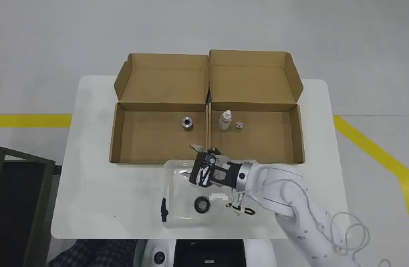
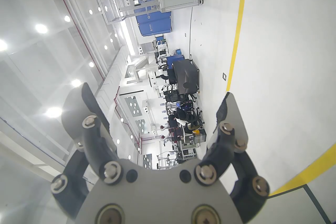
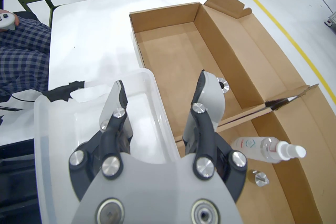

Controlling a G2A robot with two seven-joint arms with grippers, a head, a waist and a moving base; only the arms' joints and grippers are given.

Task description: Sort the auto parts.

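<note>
Overhead, a white table (image 1: pixel 91 167) carries two open cardboard boxes side by side. The left box (image 1: pixel 144 137) holds a metal ring (image 1: pixel 186 121). The right box (image 1: pixel 271 137) holds a white spray bottle (image 1: pixel 225 120) with a small metal part (image 1: pixel 240 124) just beside it. Nearer the robot stands a clear plastic bin (image 1: pixel 181 179) containing a black ring (image 1: pixel 202 204). The right gripper (image 1: pixel 206 151) hangs over the bin's far rim, fingers spread, holding nothing.

From the left wrist, the left gripper (image 2: pixel 157 93) faces away from the table toward a yellow floor line (image 2: pixel 237 25). Its fingers are wide apart with nothing between them.

From the right wrist, the right gripper (image 3: pixel 161 79) is spread and empty above the bin (image 3: pixel 147 104) where it meets the left box (image 3: pixel 183 51). The metal ring (image 3: pixel 223 86) peeks from behind one finger. In the right box (image 3: pixel 302 156) the spray bottle (image 3: pixel 262 149) stands upright near the small metal part (image 3: pixel 258 177). Black tape (image 3: pixel 63 92) clings to the bin's rim.
</note>
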